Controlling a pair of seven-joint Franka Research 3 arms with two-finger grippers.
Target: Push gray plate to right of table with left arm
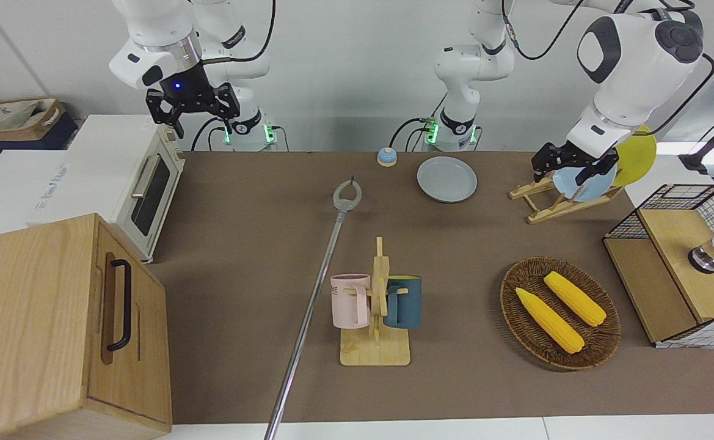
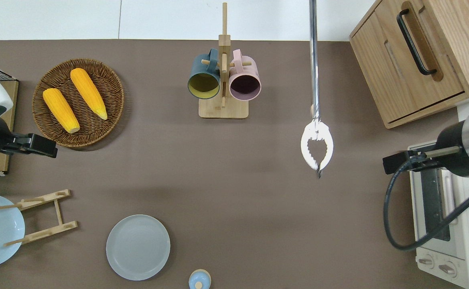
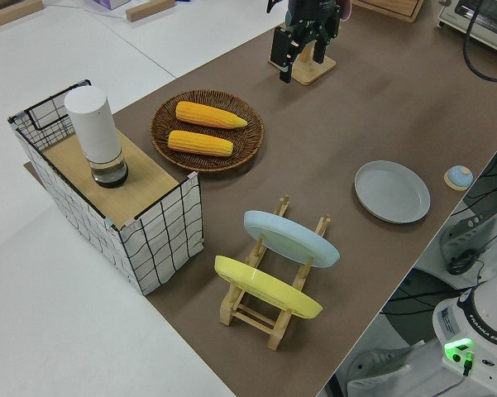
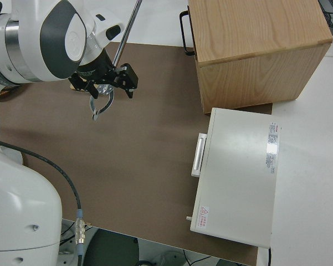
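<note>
Gray plate (image 2: 138, 247): flat on the table (image 2: 234, 192), near the robots, beside the small blue bell (image 2: 199, 279).
Left gripper (image 1: 573, 164): jaws open, empty, raised.
Yellow plate (image 3: 267, 287): racked; absent overhead.
Right arm: parked; jaws spread, empty.

Front view: faces the arms across the table (image 1: 240, 256). Overhead: straight down. Side views: raised, oblique, nearer. Shared by front and overhead: mug rack (image 1: 376, 305).
</note>
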